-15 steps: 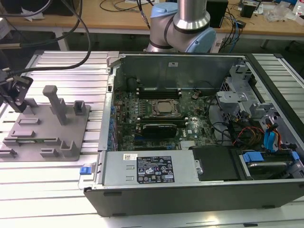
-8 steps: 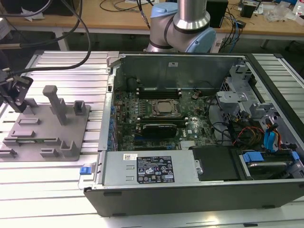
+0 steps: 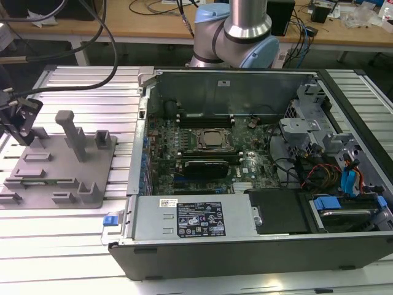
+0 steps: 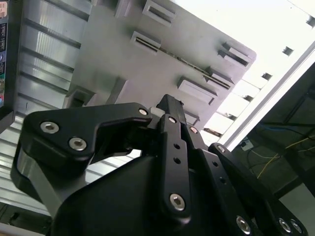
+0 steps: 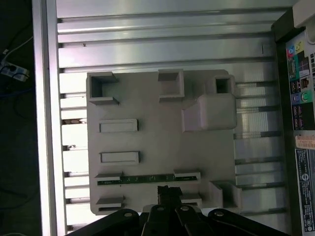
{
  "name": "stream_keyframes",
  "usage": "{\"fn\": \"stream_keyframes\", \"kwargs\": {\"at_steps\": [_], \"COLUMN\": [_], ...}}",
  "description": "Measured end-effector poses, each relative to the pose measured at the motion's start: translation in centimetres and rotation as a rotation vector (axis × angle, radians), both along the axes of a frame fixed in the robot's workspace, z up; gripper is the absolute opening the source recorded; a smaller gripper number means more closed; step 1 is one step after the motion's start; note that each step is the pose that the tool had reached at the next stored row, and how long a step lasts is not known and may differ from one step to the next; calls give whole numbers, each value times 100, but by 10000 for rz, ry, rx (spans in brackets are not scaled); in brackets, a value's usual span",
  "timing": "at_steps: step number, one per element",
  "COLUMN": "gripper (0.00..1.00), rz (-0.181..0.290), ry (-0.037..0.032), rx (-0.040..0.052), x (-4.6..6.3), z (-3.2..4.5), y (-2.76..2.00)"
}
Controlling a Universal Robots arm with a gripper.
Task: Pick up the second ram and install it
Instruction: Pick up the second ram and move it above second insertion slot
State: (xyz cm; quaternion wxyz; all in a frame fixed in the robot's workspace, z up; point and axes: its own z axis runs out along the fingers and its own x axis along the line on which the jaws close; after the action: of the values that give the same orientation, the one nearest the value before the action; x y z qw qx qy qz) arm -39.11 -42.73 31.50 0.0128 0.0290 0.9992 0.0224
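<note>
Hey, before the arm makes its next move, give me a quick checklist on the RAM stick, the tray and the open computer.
1. The second ram sits on edge in the grey holder tray: ok.
2. The end effector is above the tray, close to the ram: ok.
3. Ram lifted out: not ok, it is in the tray.
4. The computer case is open, motherboard exposed: ok.
5. A free one among the memory slots: cannot tell.

tool (image 3: 24, 130) above grey holder tray (image 3: 58, 166), exterior view's left | open computer case (image 3: 245, 246) right | arm base (image 3: 245, 31) behind
</note>
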Motion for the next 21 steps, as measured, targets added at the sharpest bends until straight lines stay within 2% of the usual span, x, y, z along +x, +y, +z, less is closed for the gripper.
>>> {"fn": "stream_keyframes", "kwargs": {"at_steps": [15,16,19,21], "gripper": [8,8,8,8], "rz": [3470,3742,5012,5628], "ry": [-1,0,-1,-1], "rx": [0,0,0,0], "x": [1,1,1,1], "z": [0,0,0,0], "y": [3,3,4,4]}}
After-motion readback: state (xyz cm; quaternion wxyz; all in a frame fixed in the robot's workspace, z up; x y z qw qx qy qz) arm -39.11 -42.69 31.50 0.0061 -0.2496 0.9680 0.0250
